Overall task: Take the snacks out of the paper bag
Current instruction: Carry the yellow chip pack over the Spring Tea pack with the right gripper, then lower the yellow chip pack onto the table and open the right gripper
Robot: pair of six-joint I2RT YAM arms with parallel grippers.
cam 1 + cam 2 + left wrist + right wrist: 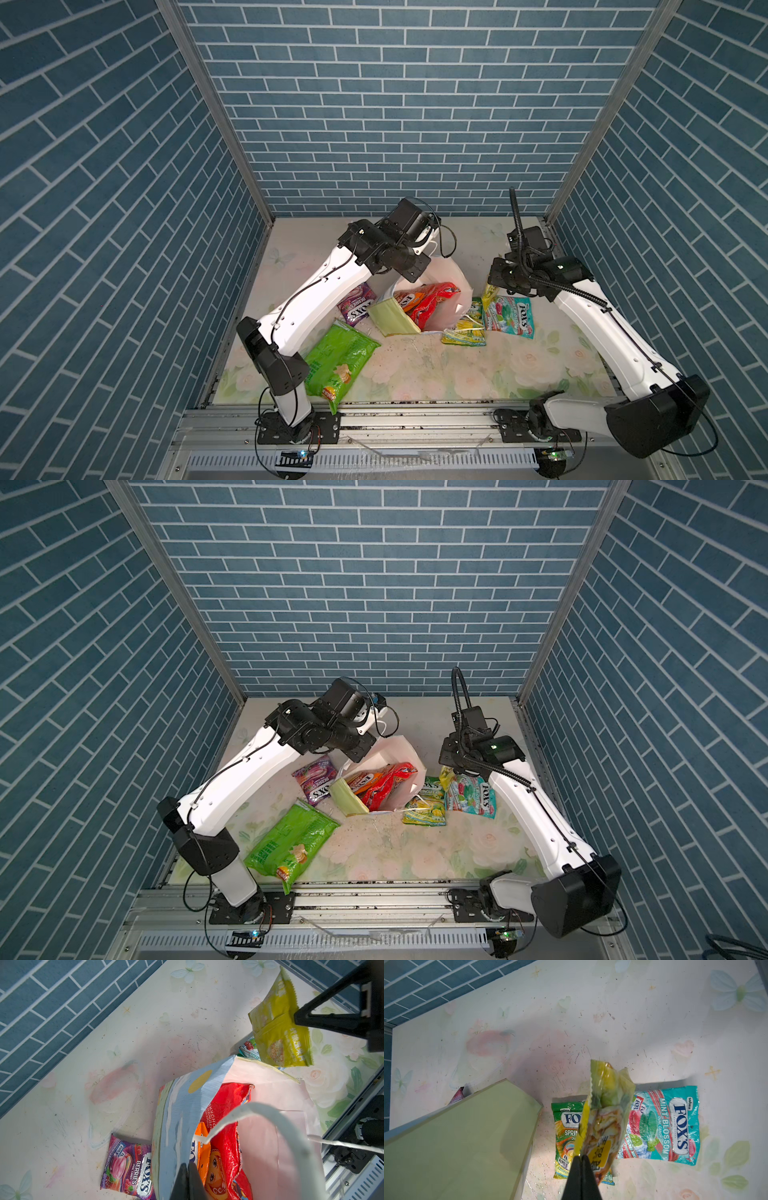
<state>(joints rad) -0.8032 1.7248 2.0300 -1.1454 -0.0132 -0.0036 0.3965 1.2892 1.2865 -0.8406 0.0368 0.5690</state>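
Left gripper [188,1178] is shown in the left wrist view clamped on the paper bag [187,1105] rim; a red pack [226,1109] and an orange pack [202,1147] are seen inside. In the right wrist view, the right gripper [582,1160] is closed on a yellow-green packet [606,1115], hung lengthwise from the jaws over the table [591,1022]. In both top views, that packet is located right of the bag; set-down there is judged next.
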